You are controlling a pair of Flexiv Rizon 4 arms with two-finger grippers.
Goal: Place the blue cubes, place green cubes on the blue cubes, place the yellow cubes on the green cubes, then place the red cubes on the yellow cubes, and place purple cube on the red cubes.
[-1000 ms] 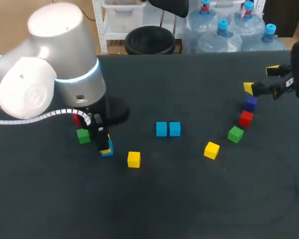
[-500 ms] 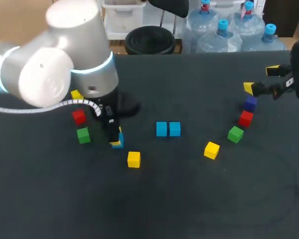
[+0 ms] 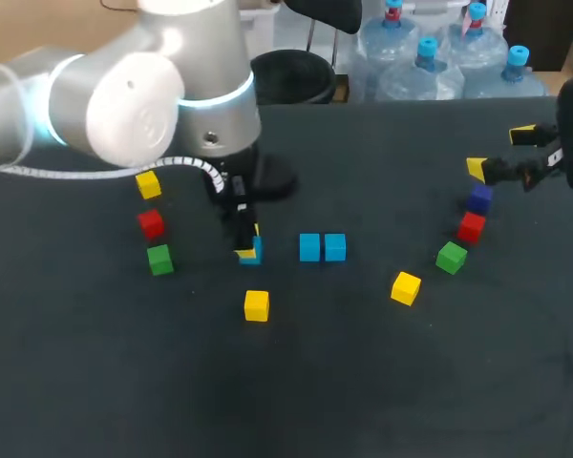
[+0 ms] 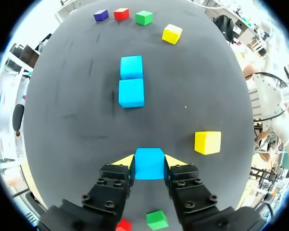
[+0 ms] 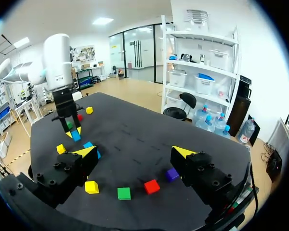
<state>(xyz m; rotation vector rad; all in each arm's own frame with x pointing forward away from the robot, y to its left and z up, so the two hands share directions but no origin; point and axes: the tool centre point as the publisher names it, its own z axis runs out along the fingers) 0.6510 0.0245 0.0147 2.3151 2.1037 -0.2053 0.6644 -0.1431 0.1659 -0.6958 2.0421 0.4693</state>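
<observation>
1 blue cube (image 4: 149, 165) pinched in the left gripper (image 4: 149, 160) (right gripper (image 5: 134, 153) spread wide).

**Occlusions, both end effectors**

Head view: the left end effector (image 3: 248, 244) is covering most of the blue cube (image 3: 255, 251). Left wrist view: its housing is partly hiding a red cube (image 4: 123, 224). Right wrist view: the right end effector (image 5: 134, 151) is partly masking the blue pair (image 5: 88, 145).

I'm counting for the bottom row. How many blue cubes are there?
3. Two stand side by side mid-table: the left blue cube and the right blue cube. The held blue cube is between the left gripper's fingers. None looks hidden.
</observation>
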